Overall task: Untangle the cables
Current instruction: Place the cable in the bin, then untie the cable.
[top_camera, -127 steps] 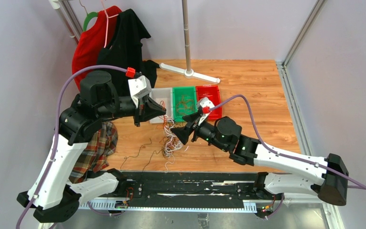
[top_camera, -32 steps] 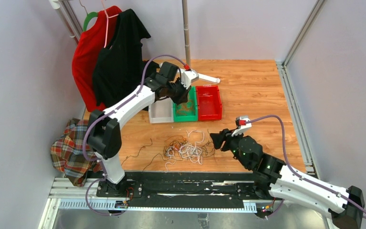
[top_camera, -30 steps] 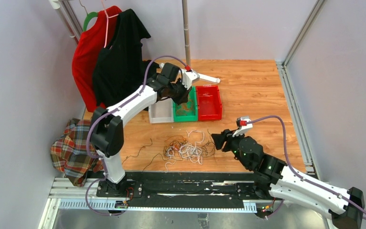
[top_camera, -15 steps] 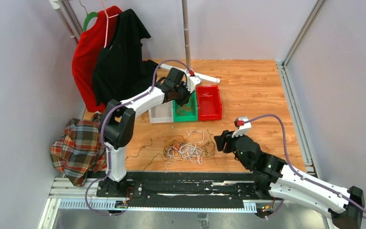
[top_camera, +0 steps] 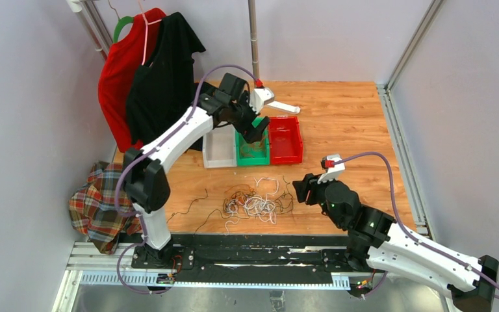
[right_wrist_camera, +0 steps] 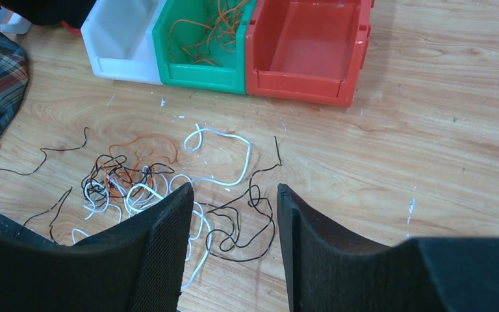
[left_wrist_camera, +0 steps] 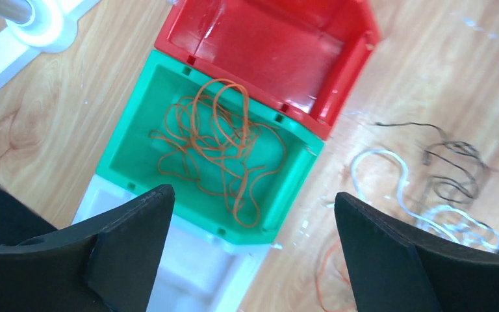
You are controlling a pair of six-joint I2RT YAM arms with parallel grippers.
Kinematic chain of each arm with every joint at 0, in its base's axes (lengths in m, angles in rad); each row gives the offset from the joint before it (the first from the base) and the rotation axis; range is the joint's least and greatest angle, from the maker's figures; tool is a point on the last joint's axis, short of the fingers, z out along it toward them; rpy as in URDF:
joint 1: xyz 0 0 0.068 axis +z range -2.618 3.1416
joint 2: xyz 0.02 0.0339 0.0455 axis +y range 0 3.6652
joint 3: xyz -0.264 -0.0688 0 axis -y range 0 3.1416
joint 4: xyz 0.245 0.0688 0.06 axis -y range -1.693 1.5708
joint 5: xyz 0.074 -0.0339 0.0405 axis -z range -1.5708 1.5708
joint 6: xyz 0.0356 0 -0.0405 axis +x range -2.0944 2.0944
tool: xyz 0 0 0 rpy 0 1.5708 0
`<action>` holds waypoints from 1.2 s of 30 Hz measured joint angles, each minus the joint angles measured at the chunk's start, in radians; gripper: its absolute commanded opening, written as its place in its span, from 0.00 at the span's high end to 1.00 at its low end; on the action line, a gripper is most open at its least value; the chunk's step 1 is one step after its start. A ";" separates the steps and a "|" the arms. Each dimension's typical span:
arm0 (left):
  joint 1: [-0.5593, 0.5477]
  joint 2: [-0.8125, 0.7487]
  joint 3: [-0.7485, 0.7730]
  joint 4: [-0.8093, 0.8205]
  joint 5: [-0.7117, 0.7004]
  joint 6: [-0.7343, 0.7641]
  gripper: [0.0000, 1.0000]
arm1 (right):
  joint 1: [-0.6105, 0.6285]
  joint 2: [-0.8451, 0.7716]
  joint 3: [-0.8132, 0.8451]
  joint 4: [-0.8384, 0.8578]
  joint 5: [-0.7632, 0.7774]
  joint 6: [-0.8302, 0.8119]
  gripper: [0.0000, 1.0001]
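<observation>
A loose tangle of thin white, black and orange wires lay squiggled on the wood-grain tabletop, low in the middle of the top view. More orange wires curled in soft loops inside the glossy green plastic bin, which sat between a smooth red plastic bin and a white plastic bin. Above the green bin the left jaws stood wide apart, holding nothing. The matte black right jaws, partly open and empty, hung just right of the tangle.
</observation>
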 measured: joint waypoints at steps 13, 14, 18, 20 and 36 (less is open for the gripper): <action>-0.001 -0.277 -0.224 -0.186 0.145 0.084 0.26 | -0.002 0.022 0.011 -0.055 -0.017 -0.013 0.50; -0.002 -0.285 -0.261 -0.194 0.161 0.093 0.30 | -0.002 0.032 0.011 -0.058 -0.024 -0.013 0.50; -0.007 -0.309 -0.413 -0.233 0.221 0.123 0.40 | -0.002 0.078 0.018 -0.068 -0.039 -0.015 0.50; -0.009 -0.314 -0.463 -0.245 0.246 0.135 0.42 | -0.002 0.103 0.029 -0.080 -0.054 -0.018 0.50; -0.031 -0.287 -0.589 -0.171 0.355 0.175 0.45 | -0.002 0.229 0.072 -0.143 -0.164 -0.019 0.45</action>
